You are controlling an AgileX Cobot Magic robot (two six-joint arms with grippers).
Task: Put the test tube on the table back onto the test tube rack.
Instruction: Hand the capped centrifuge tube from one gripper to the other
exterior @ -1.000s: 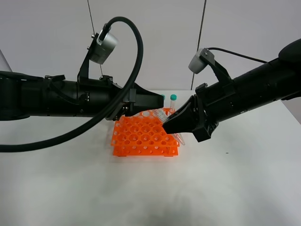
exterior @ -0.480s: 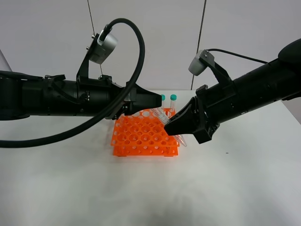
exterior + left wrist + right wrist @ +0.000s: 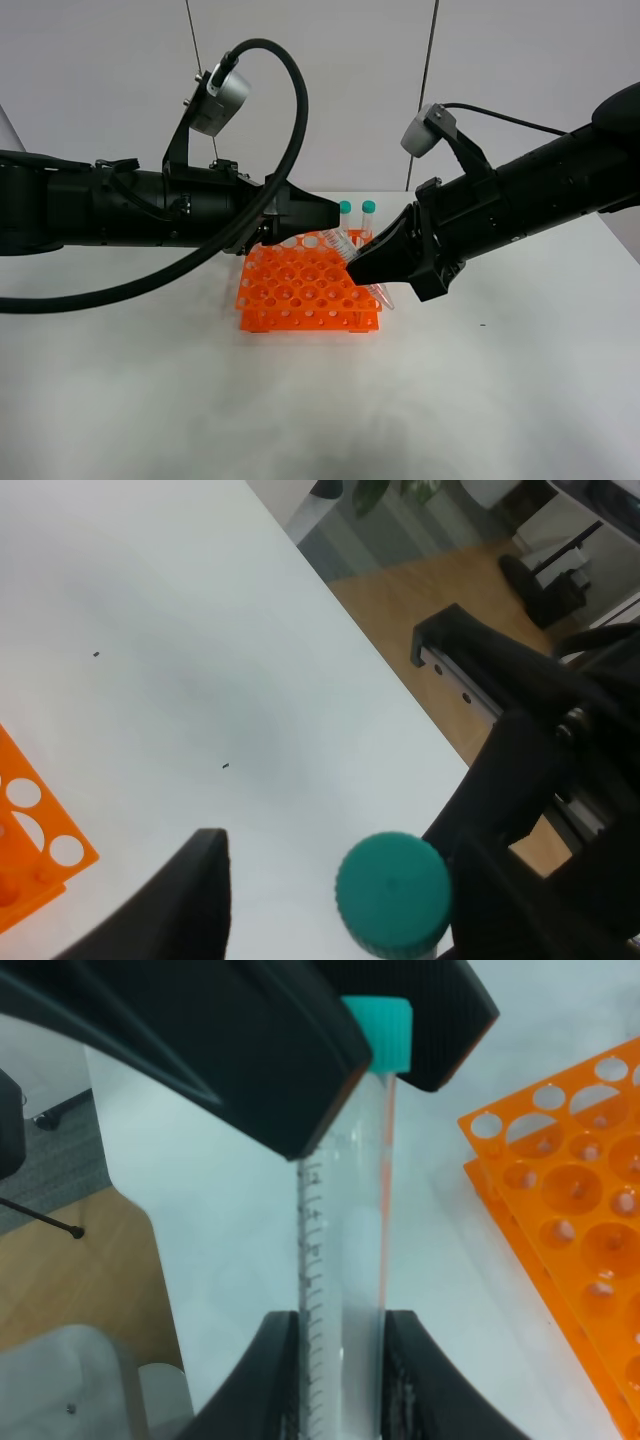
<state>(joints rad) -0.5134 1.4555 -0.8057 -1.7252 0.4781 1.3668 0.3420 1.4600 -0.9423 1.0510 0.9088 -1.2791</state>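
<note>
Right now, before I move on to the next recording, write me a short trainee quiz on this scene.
1. True or false: the right end effector grips the test tube by its clear body.
2. The tube's teal cap is: A) hanging free with nothing near it; B) between the fingers of the left end effector; C) clamped by the right end effector.
3. In the high view, how many upright teal-capped tubes show at the back of the test tube rack?
Key: 1 true; 2 B; 3 two.
</note>
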